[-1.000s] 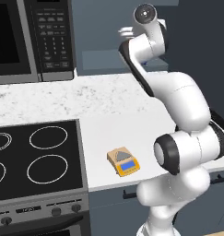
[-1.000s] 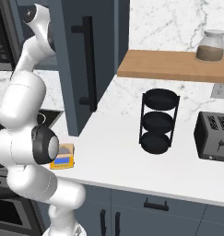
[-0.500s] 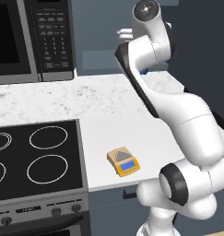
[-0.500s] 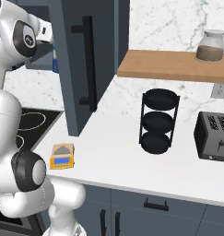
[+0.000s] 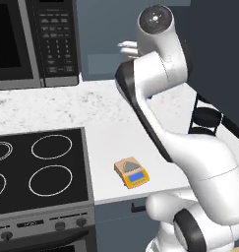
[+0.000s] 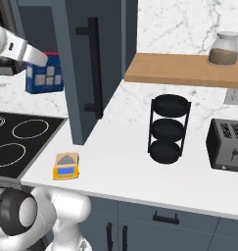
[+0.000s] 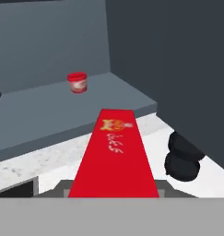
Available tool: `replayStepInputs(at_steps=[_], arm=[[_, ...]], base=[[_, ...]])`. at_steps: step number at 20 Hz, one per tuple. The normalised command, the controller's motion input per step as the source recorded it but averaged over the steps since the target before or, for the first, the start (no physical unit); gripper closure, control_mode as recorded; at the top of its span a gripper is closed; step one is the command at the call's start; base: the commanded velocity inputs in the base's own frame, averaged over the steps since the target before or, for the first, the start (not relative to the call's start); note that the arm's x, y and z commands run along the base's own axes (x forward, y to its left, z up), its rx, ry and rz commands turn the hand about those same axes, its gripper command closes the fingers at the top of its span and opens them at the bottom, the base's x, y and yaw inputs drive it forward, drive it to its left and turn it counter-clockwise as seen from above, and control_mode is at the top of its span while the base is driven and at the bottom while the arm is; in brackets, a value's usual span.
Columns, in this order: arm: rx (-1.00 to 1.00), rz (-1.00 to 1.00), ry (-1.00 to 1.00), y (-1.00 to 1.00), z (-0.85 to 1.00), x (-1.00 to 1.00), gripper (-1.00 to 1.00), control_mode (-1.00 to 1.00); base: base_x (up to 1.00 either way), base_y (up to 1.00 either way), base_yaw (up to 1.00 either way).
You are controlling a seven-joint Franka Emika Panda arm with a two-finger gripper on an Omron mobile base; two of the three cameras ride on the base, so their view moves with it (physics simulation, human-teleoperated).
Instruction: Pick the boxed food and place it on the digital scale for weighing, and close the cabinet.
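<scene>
Gripping the boxed food, the gripper was clamped on it, clear of the open cabinet. Lowering onto the digital scale was best done upright (centred over the plate).

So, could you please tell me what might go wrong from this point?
The red carton with blue sides, held in the shut gripper, could slip on the way down. The small yellow-orange scale sits near the counter's front edge, so a misplaced carton may topple. The dark slate-blue cabinet door stands open beside the arm's path.
</scene>
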Motion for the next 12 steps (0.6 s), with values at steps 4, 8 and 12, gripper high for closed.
replayStepInputs(at_steps=[4, 8, 12], arm=[[0.00, 0.21, 0.00, 0.25, -0.99, -0.29, 1.00, -1.00], [0.00, 0.29, -0.02, 0.06, -1.00, -0.09, 1.00, -1.00], [0.00, 0.39, -0.13, -0.03, -0.87, 0.16, 1.00, -1.00]], base=[[0.00, 0.00, 0.00], [0.00, 0.00, 0.00], [0.00, 0.00, 0.00]])
